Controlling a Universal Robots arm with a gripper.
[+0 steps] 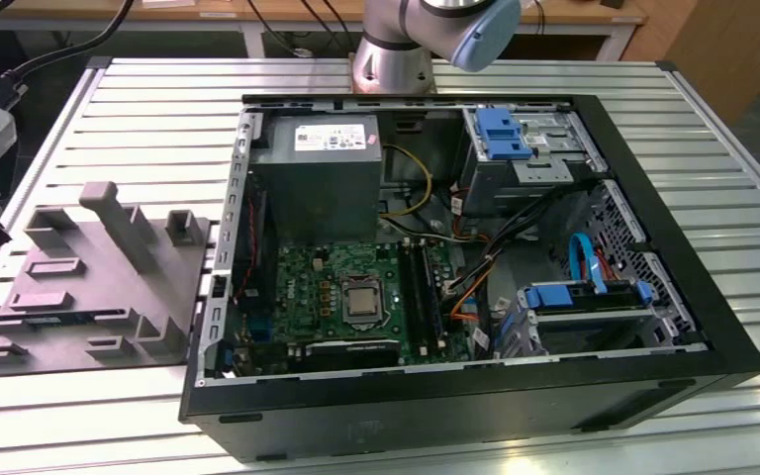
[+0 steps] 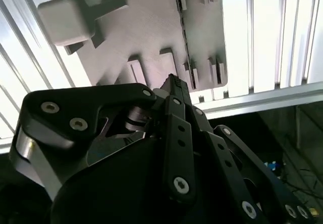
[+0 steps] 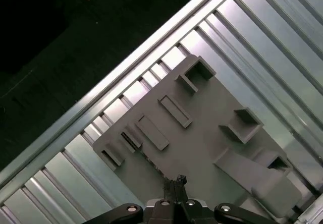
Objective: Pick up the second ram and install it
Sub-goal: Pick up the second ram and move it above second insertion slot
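black gripper [image 3: 174, 181] pinched together, empty, over the grey plastic tray [image 3: 212, 148]
thin green-blue ram strip [image 1: 70, 318] runs along the tray edge, looks right beside its tips

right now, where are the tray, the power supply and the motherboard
tray [image 1: 96, 292], exterior view, flat base
power supply [image 1: 314, 188], exterior view, grey top face
motherboard [image 1: 308, 287], exterior view, bare green area

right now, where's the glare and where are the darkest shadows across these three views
Exterior view: even light, the table bright, the computer case shadowed inside around the motherboard. Second wrist view: table slats beside the grey tray glare to white; the gripper is a dark mass. First wrist view: beyond the table edge it is near black; the tray's blocks cast soft shadows.
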